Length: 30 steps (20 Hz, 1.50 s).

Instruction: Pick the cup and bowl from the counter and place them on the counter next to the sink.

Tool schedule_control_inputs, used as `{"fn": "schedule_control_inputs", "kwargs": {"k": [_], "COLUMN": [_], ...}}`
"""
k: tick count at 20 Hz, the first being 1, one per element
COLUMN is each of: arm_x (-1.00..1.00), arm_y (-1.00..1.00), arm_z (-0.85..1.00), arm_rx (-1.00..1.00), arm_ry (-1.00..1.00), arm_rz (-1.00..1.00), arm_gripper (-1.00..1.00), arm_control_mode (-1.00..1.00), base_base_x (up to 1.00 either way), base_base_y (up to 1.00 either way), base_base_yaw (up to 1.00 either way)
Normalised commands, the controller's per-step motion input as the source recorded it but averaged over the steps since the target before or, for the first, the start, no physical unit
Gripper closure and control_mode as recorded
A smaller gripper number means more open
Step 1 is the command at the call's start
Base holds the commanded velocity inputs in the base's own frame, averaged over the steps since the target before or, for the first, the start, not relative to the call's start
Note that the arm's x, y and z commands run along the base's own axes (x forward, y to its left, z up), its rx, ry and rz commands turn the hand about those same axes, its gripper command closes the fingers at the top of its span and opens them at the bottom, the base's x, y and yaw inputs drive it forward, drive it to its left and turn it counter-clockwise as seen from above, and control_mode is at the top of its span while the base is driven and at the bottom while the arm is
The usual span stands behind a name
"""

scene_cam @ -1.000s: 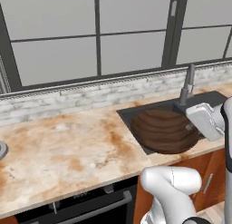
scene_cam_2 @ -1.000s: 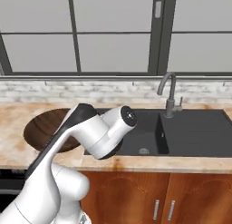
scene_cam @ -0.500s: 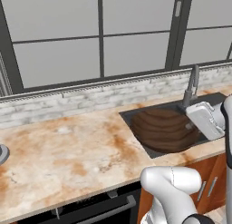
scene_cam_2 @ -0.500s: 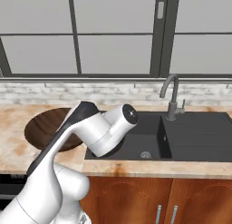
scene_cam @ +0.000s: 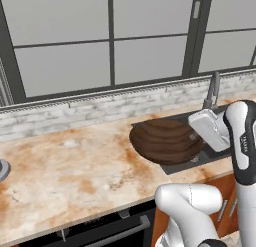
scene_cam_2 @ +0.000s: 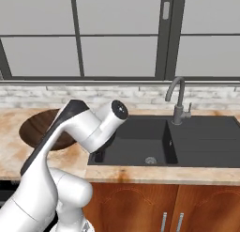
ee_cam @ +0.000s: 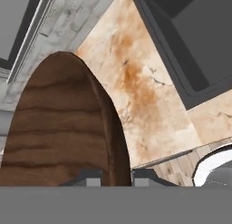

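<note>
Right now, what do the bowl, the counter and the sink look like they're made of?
The bowl: dark brown wood, banded grain, matte. The counter: probably polished stone, beige mottled with rust-orange. The sink: dark grey and matte, maybe composite or coated metal; the look leaves it open.

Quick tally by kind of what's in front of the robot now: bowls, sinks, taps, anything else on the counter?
Bowls: 1, the bowl, dark brown wood, held in the gripper
Sinks: 1, the sink, dark grey
Taps: 1, the tap, grey metal
Other: 1 grey object at the left edge, too cut off to name
Total: 4
</note>
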Motion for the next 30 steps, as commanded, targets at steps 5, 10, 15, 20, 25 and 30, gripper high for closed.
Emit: {"fn": "schedule_control_inputs", "kwargs": {"k": [5,10,15,20,25,30], "arm_x": [0.4,0.56,0.2,0.11,0.05,0.15], "arm_y": [0.21,0.01,0.0,0.05,0.18,0.16], "arm_z": [-0.05,-0.28,-0.4,-0.52,-0.54,-0.54], "arm_rx": [-0.01,-0.03,0.0,0.0,-0.01,-0.03], "arm_ry": [0.14,0.05,0.01,0.03,0.0,0.0], "arm_rz": [-0.04,0.0,0.0,0.0,0.0,0.0], "arm_gripper": [1.0,1.0,1.0,1.0,1.0,1.0], "arm_control_mode": [-1.0,-1.0,-1.0,-1.0,-1.0,-1.0], "base_base_x": [0.0,0.0,0.0,0.0,0.0,0.0], "base_base_y": [0.0,0.0,0.0,0.0,0.0,0.0], "base_base_yaw": [0.0,0.0,0.0,0.0,0.0,0.0]}}
